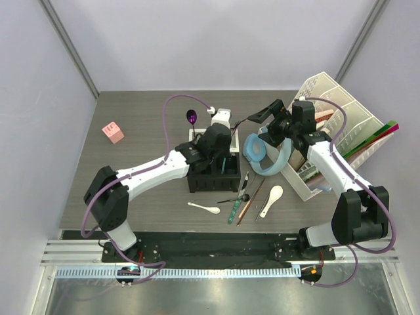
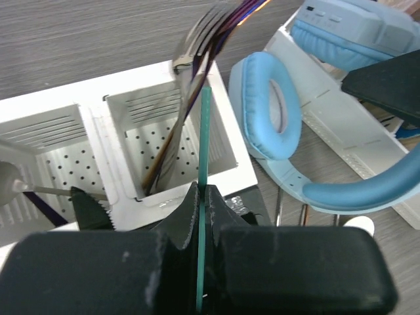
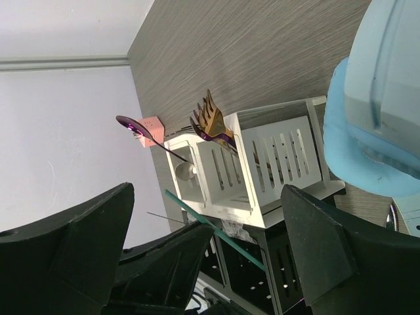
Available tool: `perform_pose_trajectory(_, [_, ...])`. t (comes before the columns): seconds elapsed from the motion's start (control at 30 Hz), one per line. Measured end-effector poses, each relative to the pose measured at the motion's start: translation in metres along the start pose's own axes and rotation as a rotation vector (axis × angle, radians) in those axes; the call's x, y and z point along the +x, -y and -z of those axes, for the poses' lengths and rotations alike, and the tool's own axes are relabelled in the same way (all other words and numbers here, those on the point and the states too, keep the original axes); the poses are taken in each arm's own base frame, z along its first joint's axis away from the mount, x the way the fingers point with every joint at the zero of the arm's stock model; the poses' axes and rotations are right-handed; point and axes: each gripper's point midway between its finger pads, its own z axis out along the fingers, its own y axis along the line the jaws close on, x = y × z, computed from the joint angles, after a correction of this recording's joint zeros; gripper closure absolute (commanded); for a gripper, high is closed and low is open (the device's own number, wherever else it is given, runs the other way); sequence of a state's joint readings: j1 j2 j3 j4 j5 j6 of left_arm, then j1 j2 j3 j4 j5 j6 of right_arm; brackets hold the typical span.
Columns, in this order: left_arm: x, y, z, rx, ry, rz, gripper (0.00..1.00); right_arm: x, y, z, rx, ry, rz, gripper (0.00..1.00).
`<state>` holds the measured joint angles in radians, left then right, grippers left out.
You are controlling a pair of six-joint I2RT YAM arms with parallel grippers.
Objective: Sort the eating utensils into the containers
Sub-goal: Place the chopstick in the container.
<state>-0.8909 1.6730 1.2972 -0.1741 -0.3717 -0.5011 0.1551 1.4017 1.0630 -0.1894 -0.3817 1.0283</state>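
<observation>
The black caddy stands mid-table; its white-rimmed compartments hold a purple spoon and purple and copper forks. My left gripper hovers over the caddy and is shut on a slim green utensil, which points down toward the black front compartment. My right gripper is open and empty, just right of the caddy. Two white soup spoons, brown chopsticks, a green-patterned piece and a black utensil lie on the table in front.
Light blue headphones lie between the caddy and the big white slotted rack at the right. A small pink block sits at the left. Grey walls enclose the table on three sides.
</observation>
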Motion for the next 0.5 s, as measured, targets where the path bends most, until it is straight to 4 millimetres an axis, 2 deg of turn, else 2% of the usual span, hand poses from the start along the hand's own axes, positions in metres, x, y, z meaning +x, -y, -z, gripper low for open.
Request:
perform_pose_trajectory(0.17, [0.003, 0.011, 0.002, 0.039, -0.009, 0.004, 1.00, 0.002, 0.004, -0.001, 0.002, -0.003, -0.001, 0.00])
perform_pose_trajectory(0.3, [0.009, 0.023, 0.005, 0.072, -0.017, -0.010, 0.81, 0.006, 0.013, -0.004, 0.012, -0.009, -0.009, 0.00])
perform_pose_trajectory(0.37, [0.014, 0.028, 0.007, 0.088, -0.026, -0.022, 0.77, 0.008, 0.018, -0.004, 0.019, -0.013, -0.012, 0.00])
perform_pose_trajectory(0.4, [0.017, 0.030, 0.008, 0.096, -0.031, -0.030, 0.69, 0.010, 0.020, -0.005, 0.024, -0.016, -0.014, 0.00])
perform_pose_trajectory(0.5, [0.026, 0.035, 0.010, 0.108, -0.047, -0.048, 0.65, 0.012, 0.021, -0.002, 0.020, -0.014, -0.014, 0.00])
